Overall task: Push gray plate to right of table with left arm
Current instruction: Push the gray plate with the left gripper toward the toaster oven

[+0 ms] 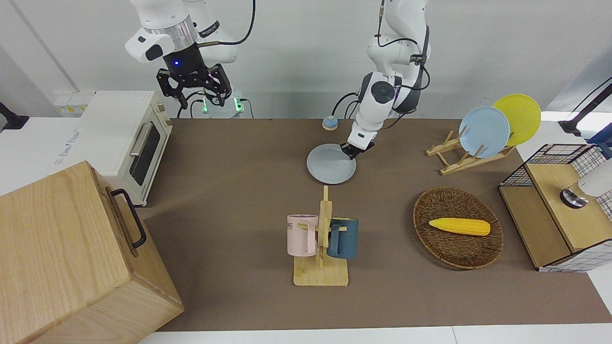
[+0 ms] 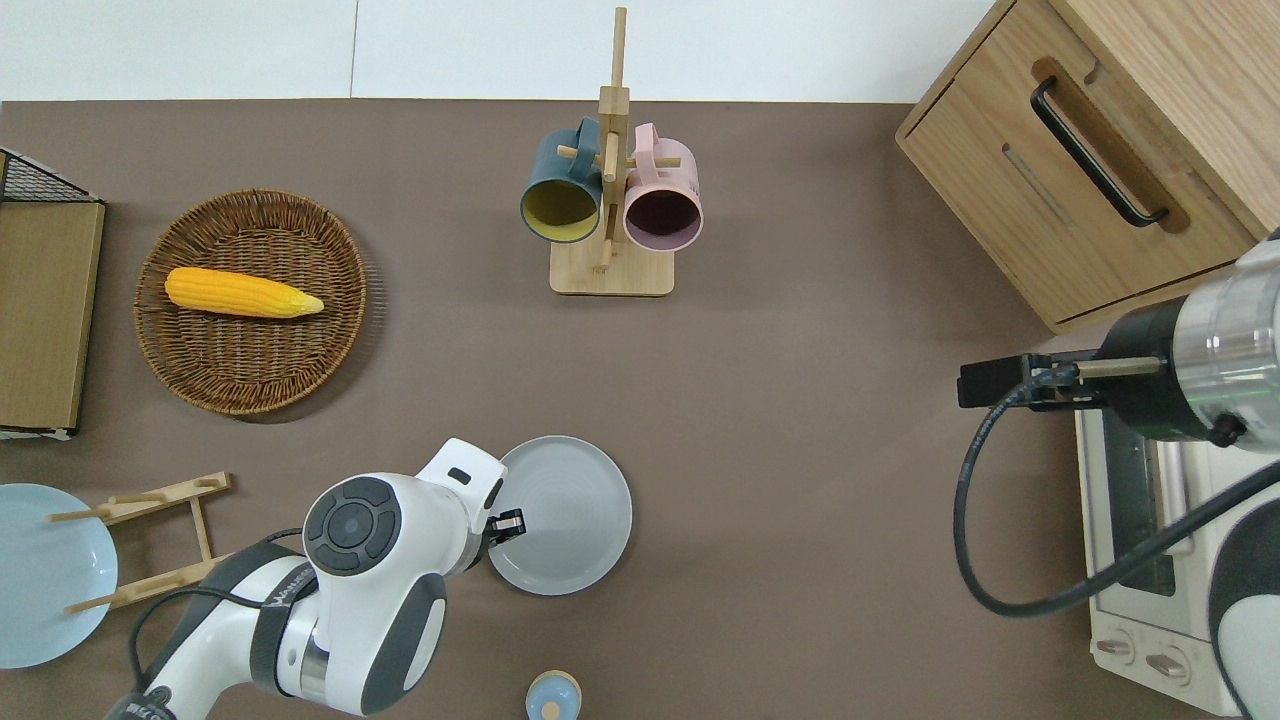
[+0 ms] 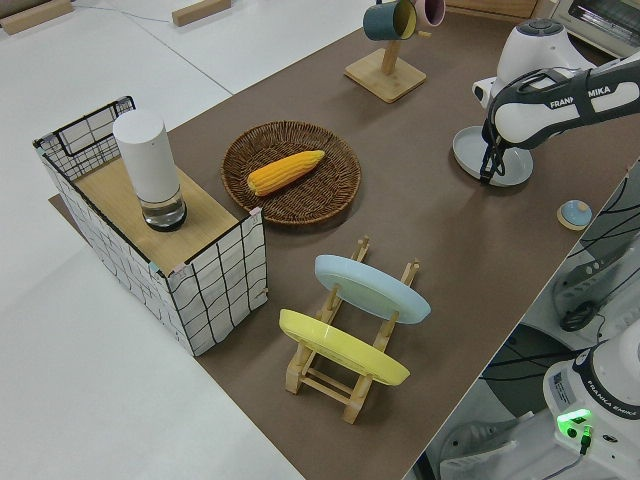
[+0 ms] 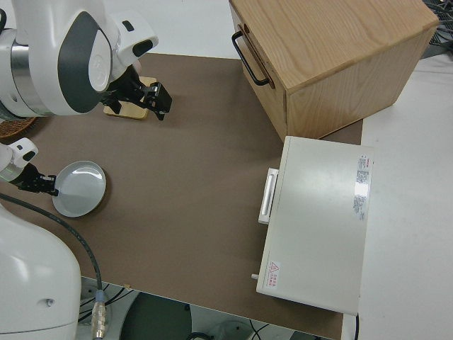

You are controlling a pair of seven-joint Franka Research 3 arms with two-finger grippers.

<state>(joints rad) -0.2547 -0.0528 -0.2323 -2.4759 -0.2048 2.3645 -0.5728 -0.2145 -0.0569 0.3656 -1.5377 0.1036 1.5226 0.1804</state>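
Right now the gray plate (image 2: 565,515) lies flat on the brown surface (image 2: 800,400), roughly mid-length and on the robots' half, nearer to them than the mug rack (image 2: 610,215). The left gripper (image 2: 508,522) is down at the plate's rim on the edge toward the left arm's end; its tips look to rest on or just inside that rim, but I can't tell which, and the jaws are together. The key relation: the plate lies from the jaws toward the right arm's end of the surface, so the contact point is already on the correct edge for a shove that way. A round plate has no long axis to line up, so what matters is pushing through its centre; the jaws sit about level w/ the centre in the overhead view, so the plate should go w/o much spin, I'd judge. The stretch toward the oven (image 2: 1140,560) and the wooden box (image 2: 1080,170) has nothing lying on it. The left arm is the one at the plate; the right arm is parked. The push looks barely started, since the plate is nowhere near the right arm's end.
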